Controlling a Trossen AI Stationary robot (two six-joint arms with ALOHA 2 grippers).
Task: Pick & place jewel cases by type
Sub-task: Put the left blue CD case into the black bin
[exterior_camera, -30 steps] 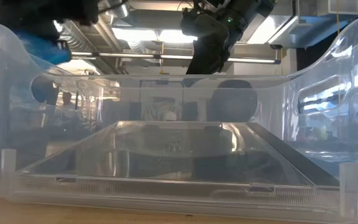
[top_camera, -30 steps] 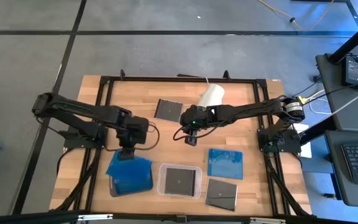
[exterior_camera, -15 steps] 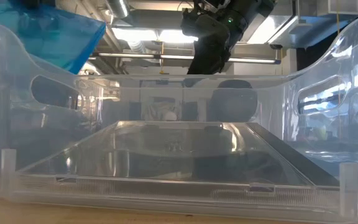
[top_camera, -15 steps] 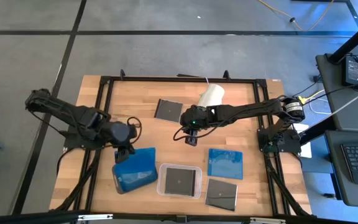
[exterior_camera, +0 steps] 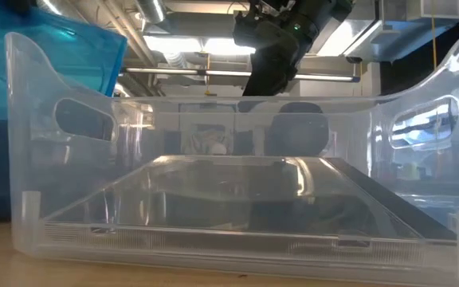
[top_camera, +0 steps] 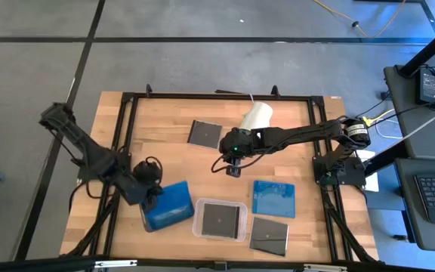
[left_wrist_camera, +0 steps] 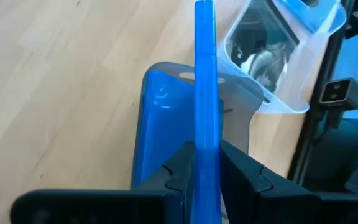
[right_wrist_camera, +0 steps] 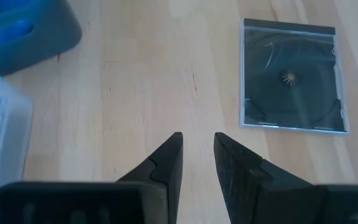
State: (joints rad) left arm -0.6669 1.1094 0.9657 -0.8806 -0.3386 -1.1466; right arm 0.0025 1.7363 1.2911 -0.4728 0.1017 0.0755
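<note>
A grey floor lies all around the wooden surface (top_camera: pixel 172 128), which sits inside a black frame. The left pincer (left_wrist_camera: pixel 205 163) is at the near left part of the surface and pinches a blue case (left_wrist_camera: pixel 205 74) by one edge, so the case stands on its side between the fingers (left_wrist_camera: pixel 179 168). It hangs right over the grey tray (left_wrist_camera: pixel 241 106), where another blue case (left_wrist_camera: pixel 163 124) already lies. From above, the held case (top_camera: pixel 166 204) shows just beside the clear tray (top_camera: pixel 219 220), which has a dark case (top_camera: pixel 220 218) in it. The right pincer (right_wrist_camera: pixel 196 155) hovers over the middle of the surface, its fingers a little apart with nothing between them. A dark case (right_wrist_camera: pixel 291 78) lies flat near it, next to the white tube (top_camera: pixel 256 117). One more blue case (top_camera: pixel 273 198) and one more dark case (top_camera: pixel 269 235) lie flat at the near right. These cases look thin, light, hard and smooth. I think they could slip or crack if squeezed too hard. Since they lie flat, a good place to take hold is likely one edge, with a finger on each face, gently.
</note>
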